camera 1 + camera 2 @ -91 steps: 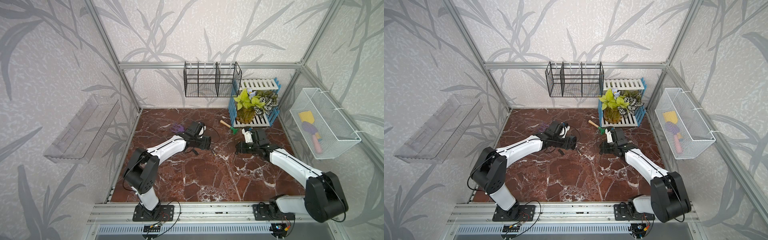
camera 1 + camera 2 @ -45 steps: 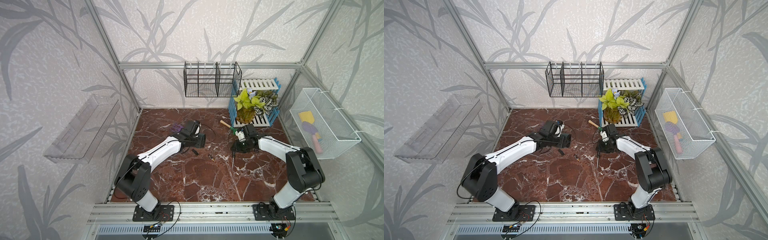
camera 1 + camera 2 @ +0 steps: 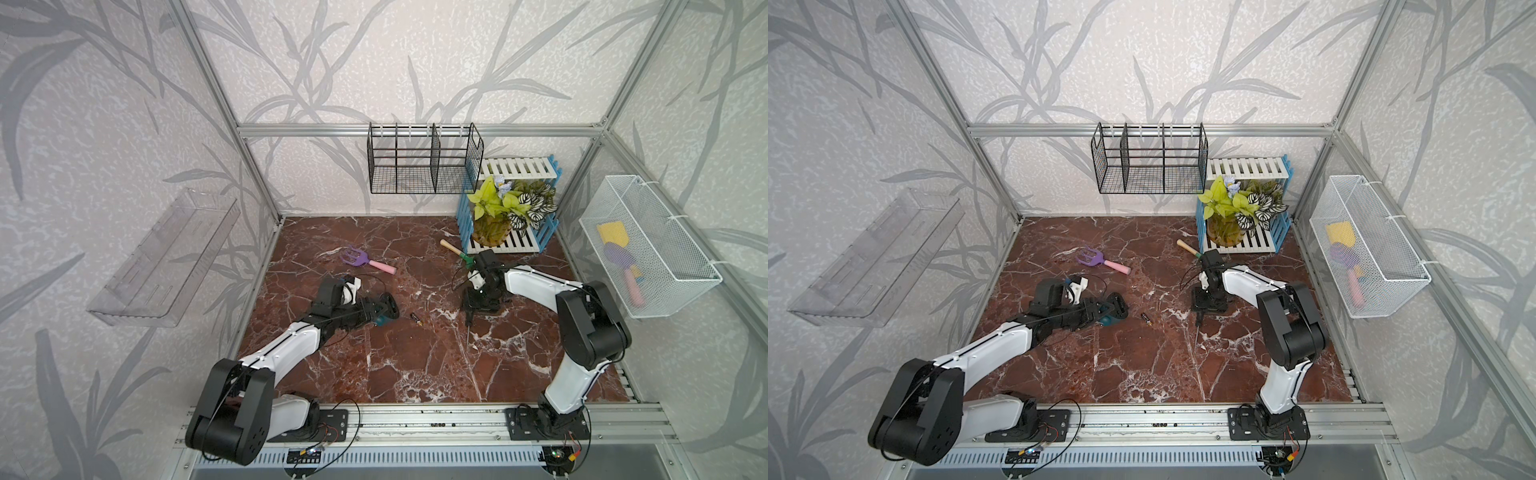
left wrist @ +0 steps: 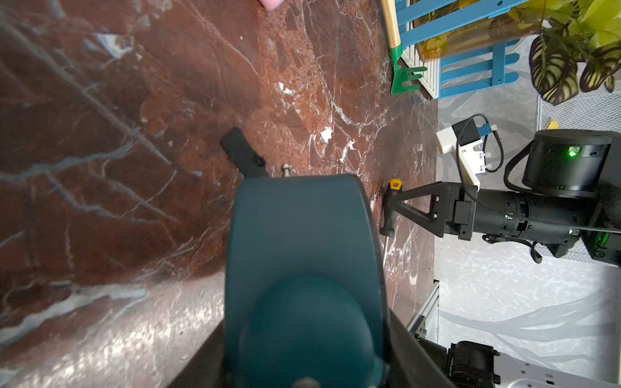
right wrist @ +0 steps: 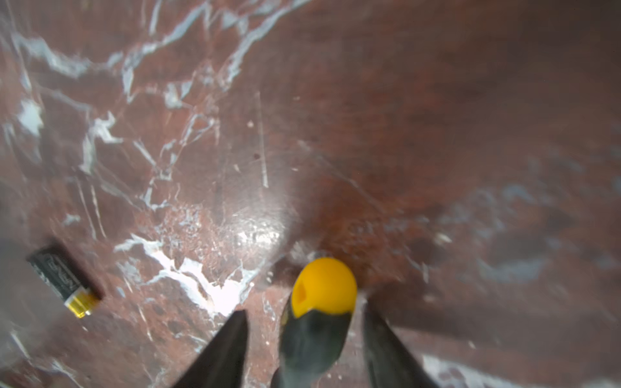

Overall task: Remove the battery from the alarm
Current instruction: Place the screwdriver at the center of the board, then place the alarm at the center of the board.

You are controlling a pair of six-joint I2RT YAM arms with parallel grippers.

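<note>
We find the battery (image 3: 417,319) already out of the alarm (image 4: 302,268) and lying loose on the tabletop (image 3: 415,365), on its side, touched by neither arm. On that evidence we judge the removal itself complete. What appears left is to set the alarm down and draw both arms clear. The left fingers (image 4: 403,364) are clamped on the alarm, 1 on each flank of its teal body, which is low over the tabletop. The right fingers (image 5: 228,352) stand apart on either side of the black-and-yellow handle of the screwdriver (image 5: 316,336), with a visible gap on each side, so we record them as open and not gripping. The screwdriver rests on the tabletop, its shaft running out behind these fingers. The battery lies between the 2 sets of fingers, apart from both. It is just beyond the alarm held in the left fingers and nearer to them than to the right ones. A flat black plate (image 4: 243,156) lies on the tabletop just past the alarm, ahead of the left fingers. We cannot see the alarm's battery bay in any view.
</note>
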